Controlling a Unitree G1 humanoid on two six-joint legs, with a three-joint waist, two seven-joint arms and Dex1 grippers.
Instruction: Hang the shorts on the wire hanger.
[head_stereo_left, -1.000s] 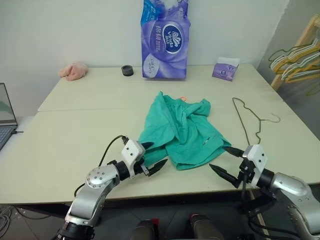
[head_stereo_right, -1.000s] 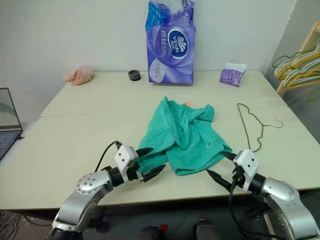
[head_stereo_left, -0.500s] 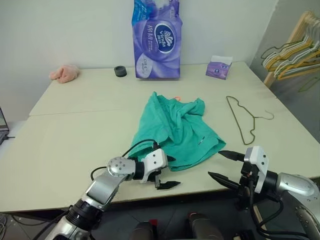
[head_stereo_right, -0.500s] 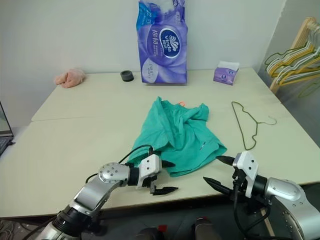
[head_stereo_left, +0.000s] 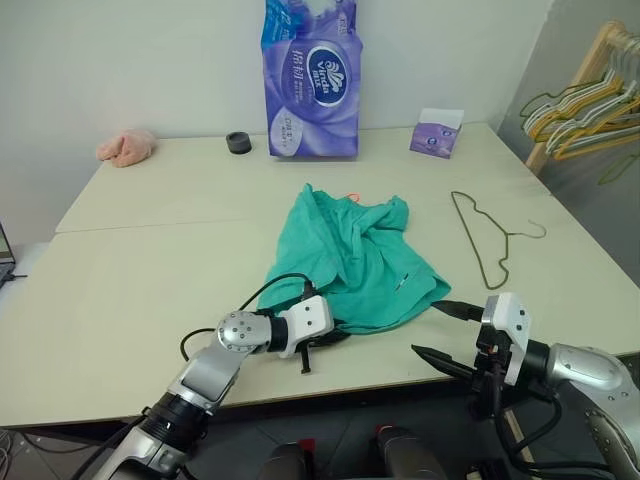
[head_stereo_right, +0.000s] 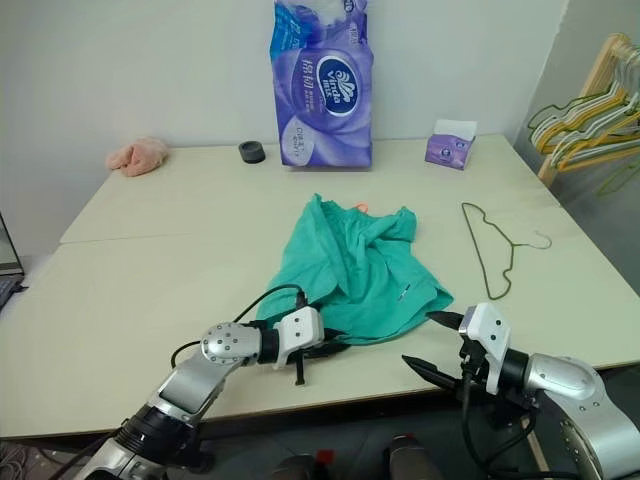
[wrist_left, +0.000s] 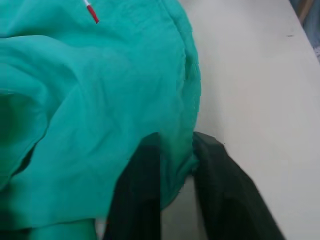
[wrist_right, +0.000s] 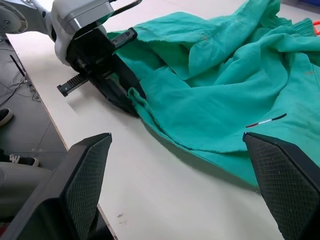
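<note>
1. While the shorts (head_stereo_left: 352, 258) lie crumpled at the middle of the table (head_stereo_left: 130, 290), their lower edge now sits pinched in the left gripper (wrist_left: 176, 165). A second ago those jaws stood wide open just short of the fabric; now they're clamped on a fold of the hem, and you can see the teal cloth squeezed between the two black fingers (wrist_left: 135, 200) in the left wrist view.
2. Small orange tag pokes out at the shorts' top edge (head_stereo_left: 352, 195), same spot as before.
3. Wire hanger (head_stereo_left: 487, 240) lies flat on the table to the right of the shorts, apart from them, hasn't budged.
4. Right gripper (head_stereo_left: 440, 330) hovers at the lower right, near the shorts' right corner but not touching, jaws spread wide and holding nothing, same as earlier.
5. Further out: purple tissue pack (head_stereo_left: 310, 78) at top centre, small purple box (head_stereo_left: 436, 134) to its right, black roll (head_stereo_left: 238, 143) and pink cloth (head_stereo_left: 126, 147) at upper left, bunched hangers (head_stereo_left: 585, 108) at the upper right edge.
</note>
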